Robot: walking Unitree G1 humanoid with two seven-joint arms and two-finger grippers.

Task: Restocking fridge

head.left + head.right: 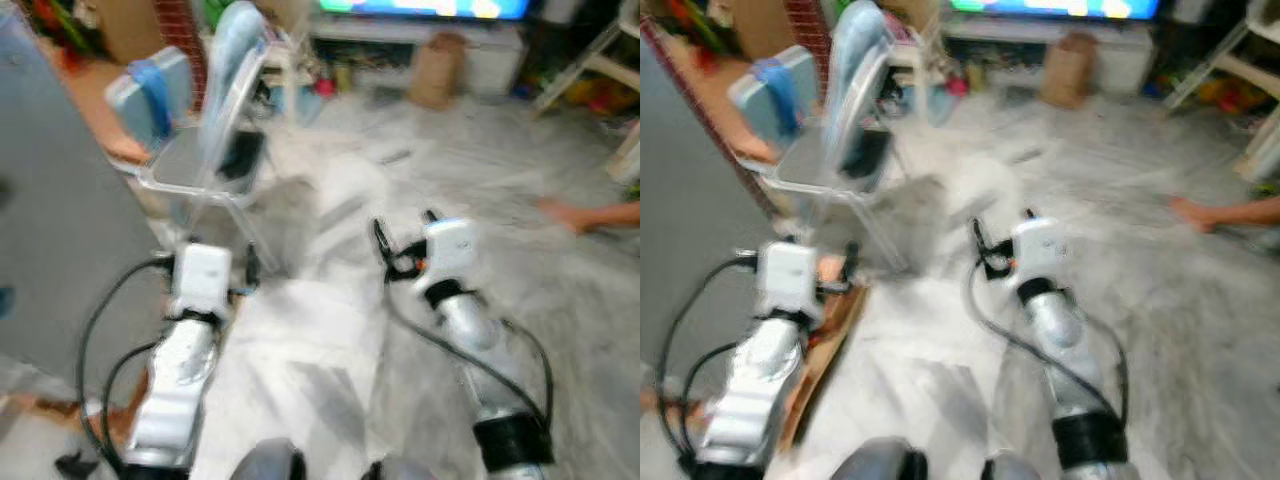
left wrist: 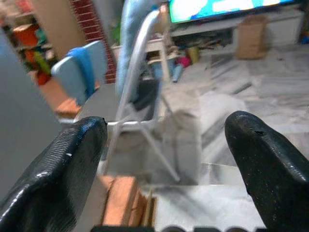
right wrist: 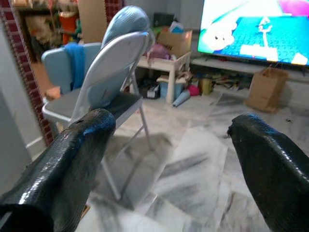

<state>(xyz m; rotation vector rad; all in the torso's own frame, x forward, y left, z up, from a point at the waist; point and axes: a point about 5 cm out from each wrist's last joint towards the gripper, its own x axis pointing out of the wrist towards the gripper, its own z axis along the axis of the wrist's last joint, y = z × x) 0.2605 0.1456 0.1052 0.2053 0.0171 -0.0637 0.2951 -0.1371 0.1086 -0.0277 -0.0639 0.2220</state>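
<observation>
Two grippers ride out in front of the robot over a pale marble floor [image 1: 330,400], and both are empty. The left gripper [image 2: 164,159] has its fingers spread wide with nothing between them, and the right gripper [image 3: 169,159] is just as wide and just as bare.

Just beside the left arm stands a tall grey panel [image 1: 50,230]; this may be the side of the fridge, though blur makes that a guess. No door, shelf or handle can be made out, and no food or bottle to stock is visible. If that panel is the fridge, it lies to the robot's left, so the left arm is the nearer one, and the body would need to turn that way before any reach.

Straight ahead of the left gripper is a folding chair [image 3: 108,72] with a light blue cloth [image 3: 128,21] over its back. A person's foot [image 1: 575,213] reaches in low from the right, well apart from the right gripper. Farther off stand a brown paper bag [image 3: 265,89] and a lit television [image 3: 256,29].
</observation>
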